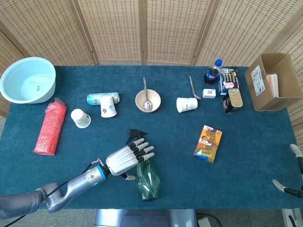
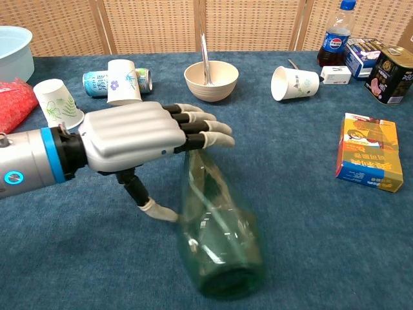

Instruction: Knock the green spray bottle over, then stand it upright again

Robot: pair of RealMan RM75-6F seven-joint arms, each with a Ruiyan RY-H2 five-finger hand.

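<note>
At the near edge of the blue counter, the green spray bottle lies on its side, base toward the robot, black nozzle pointing away. Left hand reaches over the bottle's neck, fingers extended across it, thumb touching its left flank; grip not closed. Right hand barely in frame, state indeterminate.

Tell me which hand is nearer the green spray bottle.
Left. The left hand is over the lying green spray bottle, thumb against its side; the right hand is far off at the table's right edge.
</note>
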